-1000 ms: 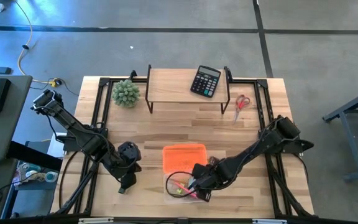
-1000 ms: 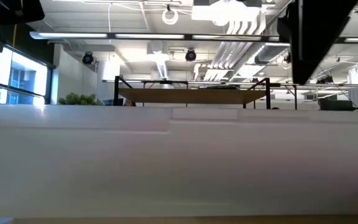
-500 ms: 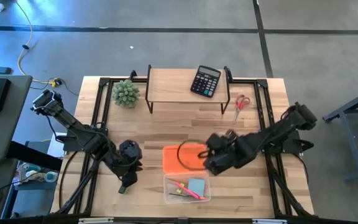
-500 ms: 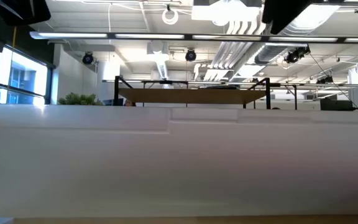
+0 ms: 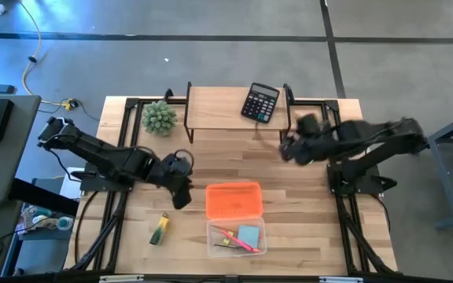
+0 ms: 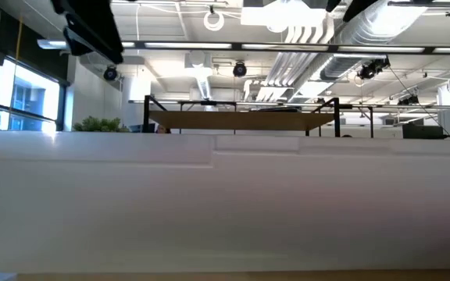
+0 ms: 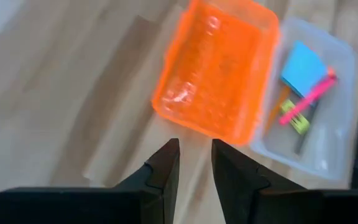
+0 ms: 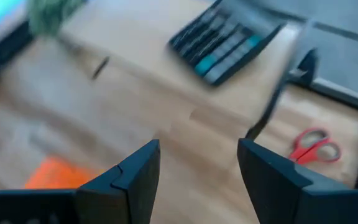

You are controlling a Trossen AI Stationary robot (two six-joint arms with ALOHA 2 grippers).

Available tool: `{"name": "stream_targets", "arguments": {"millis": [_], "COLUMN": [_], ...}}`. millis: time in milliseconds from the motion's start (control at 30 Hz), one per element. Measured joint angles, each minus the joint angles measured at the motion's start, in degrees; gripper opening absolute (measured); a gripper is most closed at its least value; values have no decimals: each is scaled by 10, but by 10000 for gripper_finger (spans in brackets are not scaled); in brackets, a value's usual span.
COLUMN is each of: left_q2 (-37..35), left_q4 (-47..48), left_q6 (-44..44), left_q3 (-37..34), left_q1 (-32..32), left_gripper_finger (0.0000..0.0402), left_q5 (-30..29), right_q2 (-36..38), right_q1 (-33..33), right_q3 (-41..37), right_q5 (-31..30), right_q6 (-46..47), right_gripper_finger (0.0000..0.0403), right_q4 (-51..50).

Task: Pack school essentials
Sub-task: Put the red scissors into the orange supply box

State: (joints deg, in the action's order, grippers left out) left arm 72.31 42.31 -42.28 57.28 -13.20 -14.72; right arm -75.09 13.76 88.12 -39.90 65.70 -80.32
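A clear box [image 5: 252, 248] stands near the table's near edge. In it lie a light-blue note pad [image 7: 303, 65], a pink pen [image 7: 312, 93] and a yellow piece [image 7: 294, 119]. An orange lid [image 5: 233, 200] lies flat just beyond the box. The green-yellow marker [image 5: 158, 229] lies on the table left of the box. Red-handled scissors [image 8: 312, 146] lie right of the shelf. My left gripper [image 5: 182, 196] hovers at the lid's left edge, open by a narrow gap [image 7: 195, 146], holding nothing. My right gripper [image 5: 286, 151] is half open [image 8: 197, 152] by the shelf's right leg, empty.
A raised wooden shelf [image 5: 234, 110] on black legs stands at the far edge, with a black calculator [image 5: 259, 102] on it. A spiky green ball plant [image 5: 159, 118] sits to its left. Black rails run along both table sides. Bare wood lies between shelf and lid.
My right gripper has left the clear box and swung up and toward the far right, to the shelf's right leg. The note pad now shows in the box. My left gripper has moved off the marker toward the right and far side, to the orange lid; the marker stays on the table.
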Motion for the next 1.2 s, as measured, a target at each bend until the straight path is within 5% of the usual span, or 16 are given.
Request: {"name": "stream_targets", "arguments": {"millis": [367, 733, 1000, 1200], "left_q2": [0, 0, 0, 0], "left_q4": [0, -2, -2, -2], "left_q6": [78, 138, 157, 170], "left_q3": [0, 0, 0, 0], "left_q1": [123, 224, 283, 310], "left_gripper_finger": [85, 85, 85, 85], "left_q5": [8, 11, 11, 11], "right_q2": [121, 139, 141, 141], "right_q1": [-144, -324, -494, -593], "right_q3": [0, -5, -101, -200], "right_q5": [-79, -104, 21, 144], "right_q6": [-31, -81, -139, -204], "right_gripper_finger": [206, 206, 206, 206], "right_q4": [-1, -13, -4, 108]}}
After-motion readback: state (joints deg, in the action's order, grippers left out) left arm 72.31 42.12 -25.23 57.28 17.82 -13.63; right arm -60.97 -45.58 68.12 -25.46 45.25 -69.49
